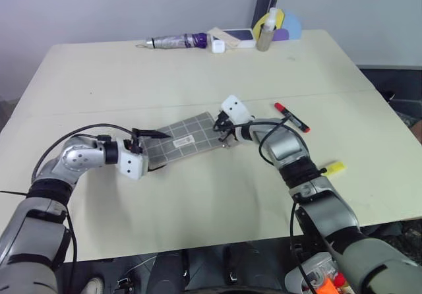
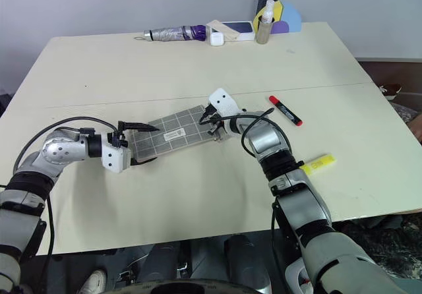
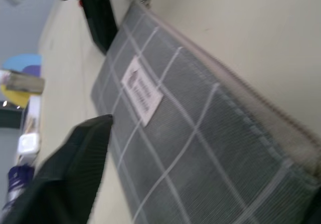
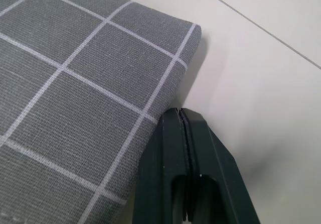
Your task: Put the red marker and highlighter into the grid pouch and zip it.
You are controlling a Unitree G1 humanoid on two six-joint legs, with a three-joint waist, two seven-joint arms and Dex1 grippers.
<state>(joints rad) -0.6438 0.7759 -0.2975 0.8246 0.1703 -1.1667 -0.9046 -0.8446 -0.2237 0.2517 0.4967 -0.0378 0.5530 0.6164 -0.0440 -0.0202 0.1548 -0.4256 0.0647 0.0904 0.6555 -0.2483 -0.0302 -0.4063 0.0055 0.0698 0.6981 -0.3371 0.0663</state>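
Grid pouch (image 2: 173, 134) flat, grey, white lines, small label, right hand (image 2: 212, 126) closed at its end, left hand (image 2: 134, 140) parted around the other.

The cream surface (image 1: 198, 76) carries the grid pouch (image 1: 184, 138) at its centre. The red marker (image 1: 291, 117) lies at three o'clock of it, the highlighter (image 1: 333, 169) at four o'clock. A silver-and-purple tube (image 1: 175, 41), a white box (image 1: 218, 45) and a bottle (image 1: 266, 33) lie at twelve o'clock.

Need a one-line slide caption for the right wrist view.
Shut black right gripper beside a corner of the grey white-gridded fabric pouch on the cream table.
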